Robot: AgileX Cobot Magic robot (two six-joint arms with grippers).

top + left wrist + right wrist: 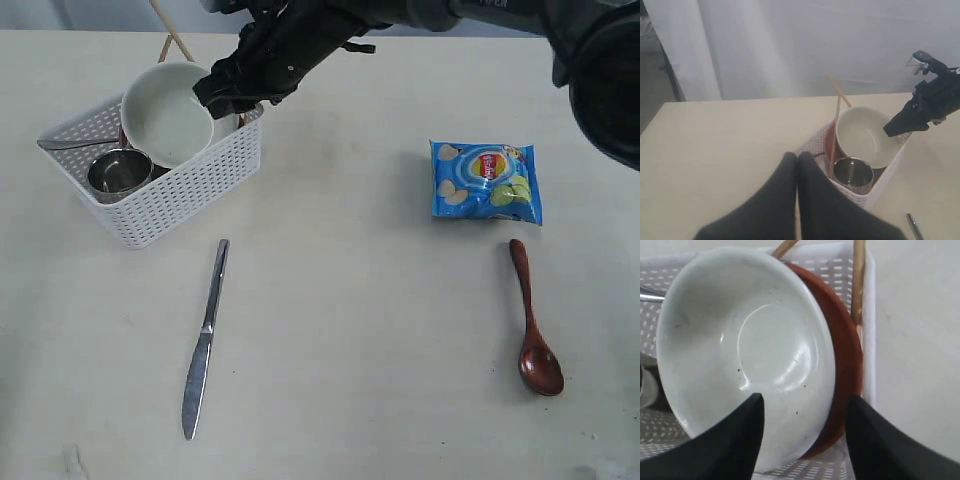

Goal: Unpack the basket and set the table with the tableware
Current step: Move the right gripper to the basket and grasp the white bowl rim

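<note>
Right arm (330,30) black, bulky; right gripper (805,400), left gripper (797,157) matte black, tapered.

Reddish-brown round plate (847,355) mostly hidden behind pale round bowl (750,340); wooden chopsticks (176,38) cut off at exterior view's top edge.

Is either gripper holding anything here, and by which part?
Nothing: left fingers are shut and empty; right fingers stand open astride the bowl rim, not gripping.
</note>
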